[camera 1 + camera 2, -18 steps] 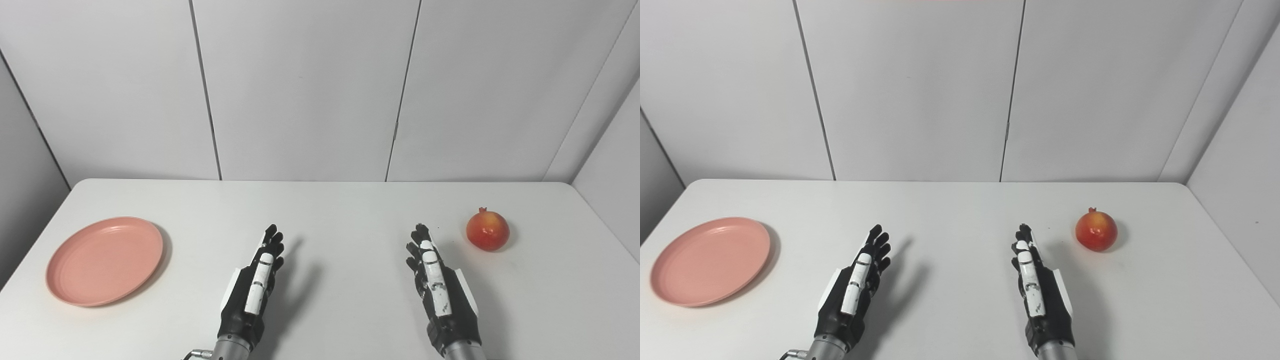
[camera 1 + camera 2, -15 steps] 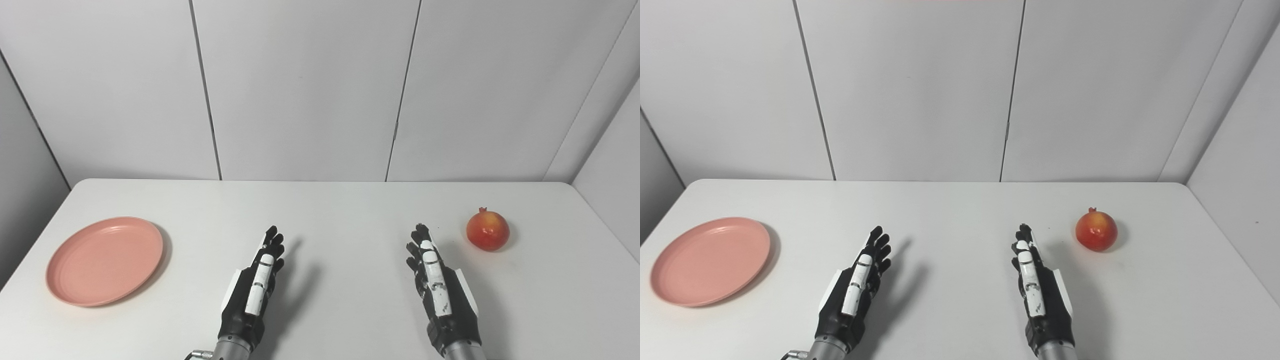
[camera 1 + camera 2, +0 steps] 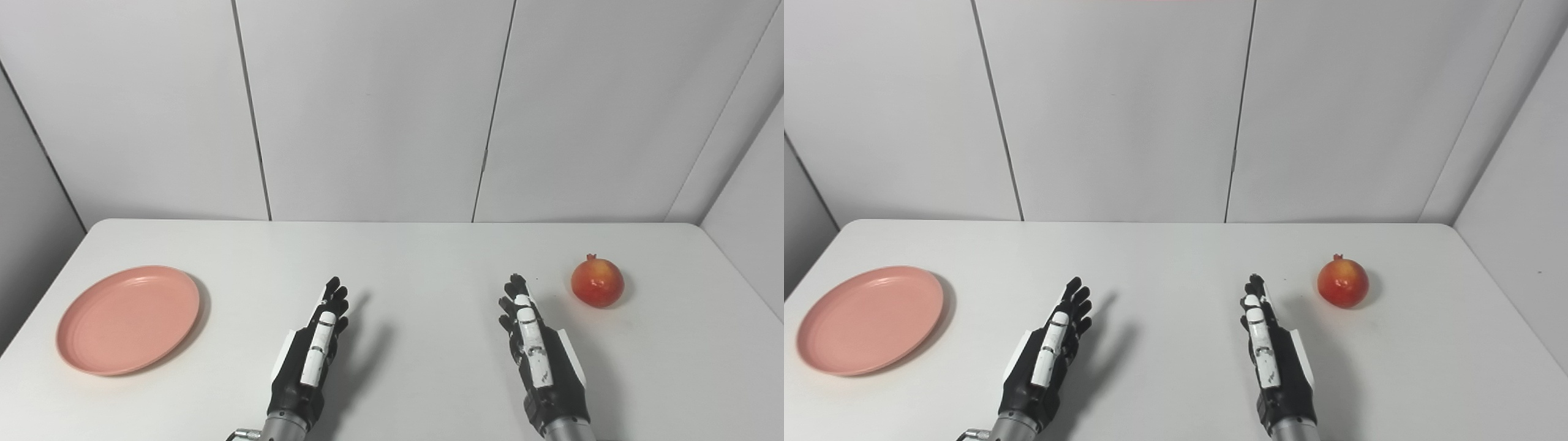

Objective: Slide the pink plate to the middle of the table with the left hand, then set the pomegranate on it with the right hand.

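Pink plate lies on the worktop well to the left of the left hand, which is open and empty. The right hand, also open, is near the pomegranate.

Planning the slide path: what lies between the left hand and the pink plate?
Nothing: bare white table separates the left hand from the pink plate, in both eye views.

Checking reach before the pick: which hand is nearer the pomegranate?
Right. The right hand sits just left of and in front of the pomegranate; the left hand is far off to its left.
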